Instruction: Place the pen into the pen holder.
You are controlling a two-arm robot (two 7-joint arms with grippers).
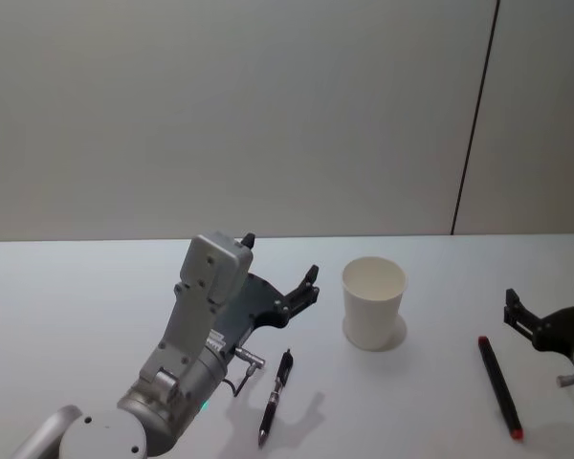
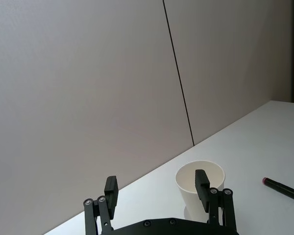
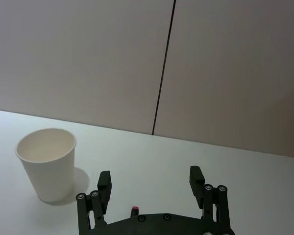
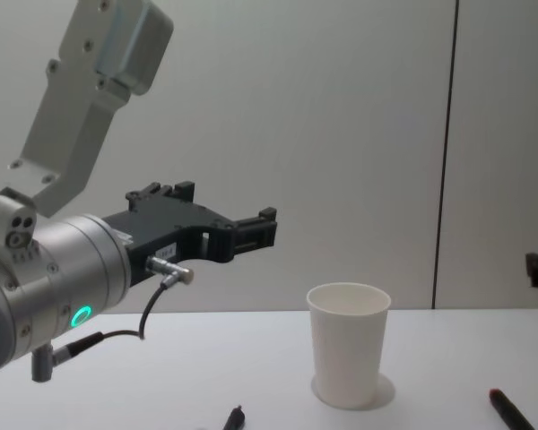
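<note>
Chest view: left hand (image 4: 224, 208) gapes wide, its label (image 4: 168, 251) seemingly illegible; right hand (image 3: 150, 175) wide.

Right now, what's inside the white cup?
Nothing pokes out of the pen holder, and its inner wall looks bare. Its very bottom is hidden by the near wall. The black pen and the red-tipped pen lie on the table outside.

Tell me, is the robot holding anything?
Nothing. The left gripper and right gripper are open; the black pen and red-tipped pen lie on the table.
</note>
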